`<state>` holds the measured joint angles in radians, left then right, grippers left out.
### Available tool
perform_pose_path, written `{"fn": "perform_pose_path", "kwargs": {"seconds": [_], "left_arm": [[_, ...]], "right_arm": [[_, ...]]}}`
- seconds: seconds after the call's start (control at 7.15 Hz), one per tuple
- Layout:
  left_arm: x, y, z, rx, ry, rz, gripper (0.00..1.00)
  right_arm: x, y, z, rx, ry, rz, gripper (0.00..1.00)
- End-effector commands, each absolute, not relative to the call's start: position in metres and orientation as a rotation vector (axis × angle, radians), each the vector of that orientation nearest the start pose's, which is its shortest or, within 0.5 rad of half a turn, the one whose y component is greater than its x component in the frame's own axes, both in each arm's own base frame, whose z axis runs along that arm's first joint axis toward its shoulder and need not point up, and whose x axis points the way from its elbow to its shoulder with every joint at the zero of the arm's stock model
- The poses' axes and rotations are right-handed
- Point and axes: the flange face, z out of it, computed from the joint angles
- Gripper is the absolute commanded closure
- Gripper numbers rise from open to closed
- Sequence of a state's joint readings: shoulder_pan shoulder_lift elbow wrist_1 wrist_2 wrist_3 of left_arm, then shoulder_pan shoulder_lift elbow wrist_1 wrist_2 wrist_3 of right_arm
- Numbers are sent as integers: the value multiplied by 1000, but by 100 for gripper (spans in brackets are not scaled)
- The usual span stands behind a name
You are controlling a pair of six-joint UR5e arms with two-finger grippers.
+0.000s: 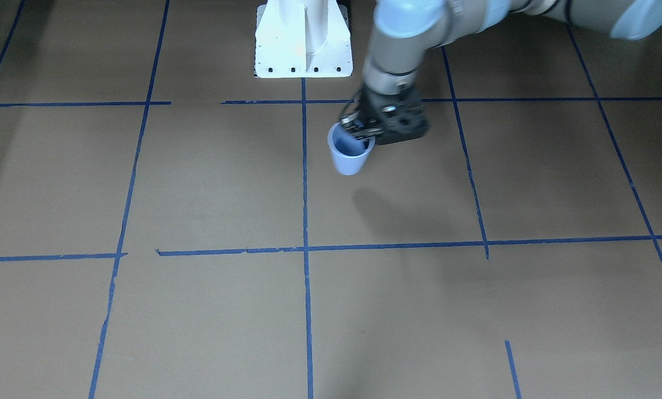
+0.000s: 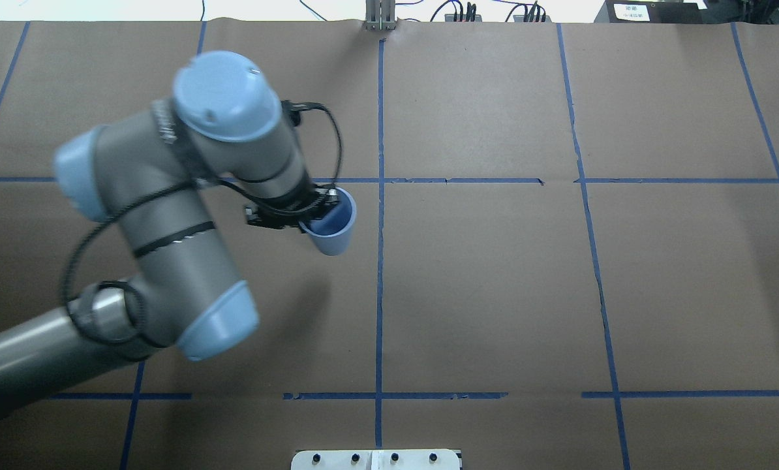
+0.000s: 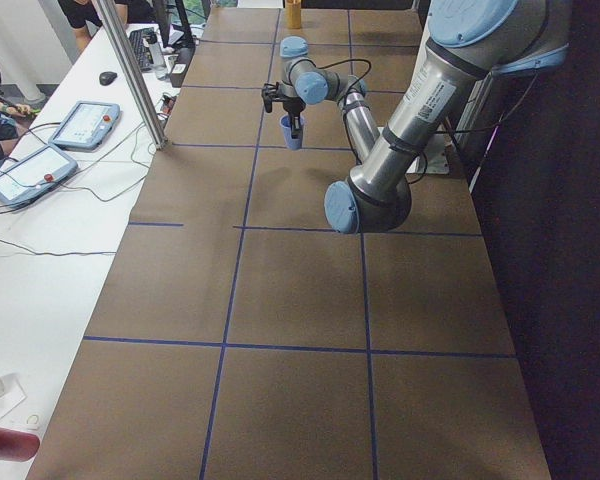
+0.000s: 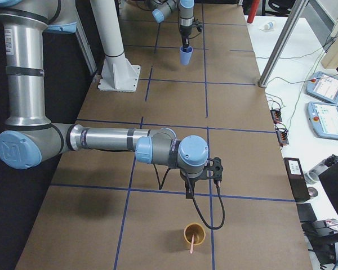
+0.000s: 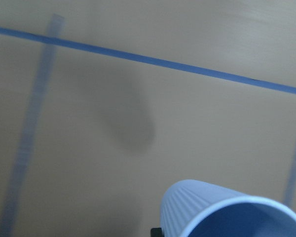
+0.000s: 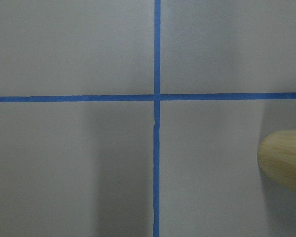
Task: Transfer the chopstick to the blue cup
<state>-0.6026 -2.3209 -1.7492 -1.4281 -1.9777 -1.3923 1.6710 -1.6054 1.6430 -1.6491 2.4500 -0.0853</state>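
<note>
My left gripper [image 1: 364, 132] [image 2: 316, 210] is shut on the rim of the blue cup [image 1: 349, 158] [image 2: 332, 238]. It holds the cup about upright and lifted off the table, its shadow below. The cup also shows in the left wrist view [image 5: 222, 212] and both side views [image 3: 293, 135] [image 4: 186, 57]. A pale pink chopstick [image 4: 192, 243] leans in a yellow cup [image 4: 195, 233] at the table's right end. My right gripper [image 4: 190, 190] hangs beside and above that yellow cup; it is open. The yellow cup's side shows in the right wrist view [image 6: 283, 160].
The white robot base [image 1: 303, 50] [image 2: 376, 460] stands at the table's near edge. Blue tape lines grid the brown table. A metal post [image 3: 130, 70] and operator gear on a white side table lie beyond the far edge.
</note>
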Motion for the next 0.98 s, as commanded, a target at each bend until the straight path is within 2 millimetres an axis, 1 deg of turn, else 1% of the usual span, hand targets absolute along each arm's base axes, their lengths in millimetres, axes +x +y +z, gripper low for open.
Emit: {"fn": "perform_pose_path", "kwargs": {"seconds": [0.0, 0.14, 0.28, 0.42, 0.56, 0.7, 0.84], "left_arm": [[556, -460, 161, -67, 907, -240, 100], [568, -450, 164, -58, 896, -229, 100], [571, -445, 164, -60, 897, -222, 100], [571, -444, 166, -58, 899, -213, 91], [566, -445, 163, -46, 907, -203, 36], [566, -445, 166, -44, 902, -199, 0], [563, -445, 168, -33, 920, -195, 0]], "right_arm": [[104, -466, 640, 44, -879, 35, 0], [104, -465, 641, 41, -879, 36, 0], [104, -465, 641, 41, -879, 36, 0], [104, -466, 640, 42, -879, 35, 0], [104, -466, 640, 42, -879, 35, 0], [104, -467, 640, 43, -879, 36, 0], [104, -466, 640, 42, -879, 37, 0]]}}
